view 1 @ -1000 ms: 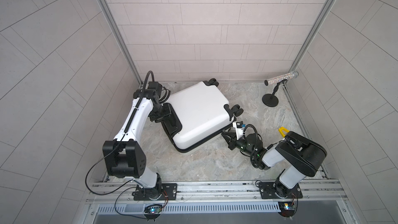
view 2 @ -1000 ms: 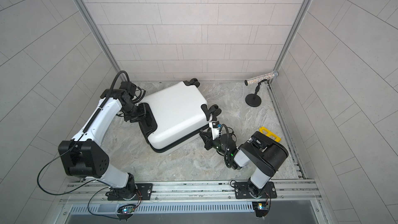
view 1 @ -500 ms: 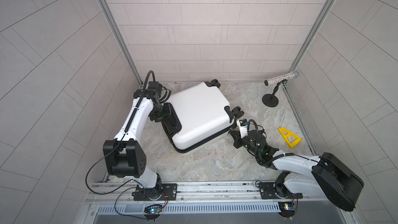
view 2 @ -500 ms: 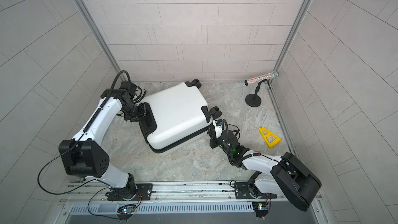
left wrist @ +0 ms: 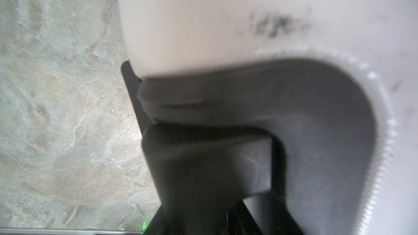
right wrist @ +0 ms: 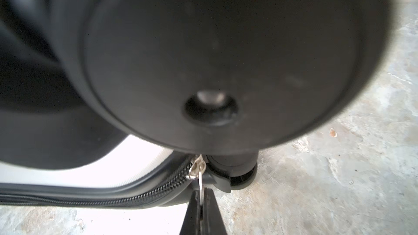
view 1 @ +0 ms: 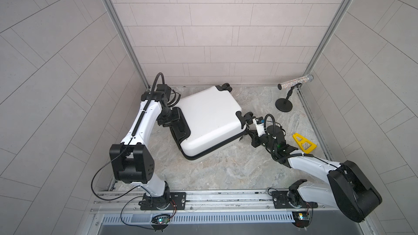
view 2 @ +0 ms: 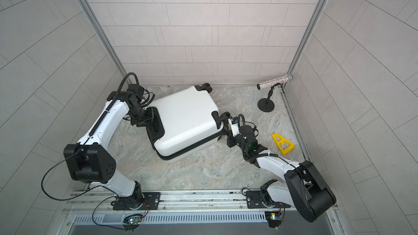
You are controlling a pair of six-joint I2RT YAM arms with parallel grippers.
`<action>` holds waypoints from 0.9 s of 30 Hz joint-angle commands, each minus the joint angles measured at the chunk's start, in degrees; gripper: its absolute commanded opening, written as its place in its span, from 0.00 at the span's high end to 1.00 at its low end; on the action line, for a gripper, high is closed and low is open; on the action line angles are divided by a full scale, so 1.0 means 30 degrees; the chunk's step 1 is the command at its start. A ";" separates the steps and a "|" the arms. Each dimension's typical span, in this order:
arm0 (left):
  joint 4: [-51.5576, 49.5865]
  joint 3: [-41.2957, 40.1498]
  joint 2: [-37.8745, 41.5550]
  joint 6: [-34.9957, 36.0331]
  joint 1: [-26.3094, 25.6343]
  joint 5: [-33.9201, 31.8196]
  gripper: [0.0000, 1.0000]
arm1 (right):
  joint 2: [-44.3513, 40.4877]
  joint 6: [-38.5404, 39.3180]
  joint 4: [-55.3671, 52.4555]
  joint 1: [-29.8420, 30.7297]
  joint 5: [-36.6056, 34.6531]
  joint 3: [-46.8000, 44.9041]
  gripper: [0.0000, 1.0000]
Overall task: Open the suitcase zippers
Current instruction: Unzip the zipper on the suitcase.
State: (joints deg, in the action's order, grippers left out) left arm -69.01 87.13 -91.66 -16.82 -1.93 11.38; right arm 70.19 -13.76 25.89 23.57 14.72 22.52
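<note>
Marble-look table (view 1: 226, 168), bare stretch between case and front rail. White suitcase (view 1: 210, 118) lies flat and skewed, 1 wheel corner near back wall, well apart from side walls. Left pincer (view 1: 173, 120) against black side handle (view 1: 182, 129); grip can't tell. Yellow triangle (view 1: 304, 144) beside right arm. Right pincer (right wrist: 202, 196) clamped tight on zipper pull (right wrist: 200, 183), just under a wheel (right wrist: 226, 64); zipper (right wrist: 135, 196) teeth parted behind it. Dark print (left wrist: 278, 27) on shell, blurred, unreadable.
</note>
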 commanded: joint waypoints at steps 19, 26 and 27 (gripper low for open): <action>0.4882 0.7700 -0.1509 0.6466 -1.0211 -0.1194 0.38 | -0.2347 0.0690 0.2967 -0.0156 -0.2575 -0.1447 1.00; 0.5721 0.9086 -0.4326 1.0037 -1.3790 0.1096 0.33 | -0.2794 0.0690 0.2710 -0.0102 -0.3104 -0.1478 1.00; 0.5762 0.9506 -0.4805 1.0221 -1.4098 0.1223 0.33 | -0.2830 0.0661 0.2706 -0.0115 -0.3148 -0.1501 1.00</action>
State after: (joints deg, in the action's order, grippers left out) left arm -52.95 112.73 -103.15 8.51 -42.00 11.33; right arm 64.18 -11.99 29.36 23.83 10.46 17.67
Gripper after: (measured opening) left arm 0.673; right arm 0.041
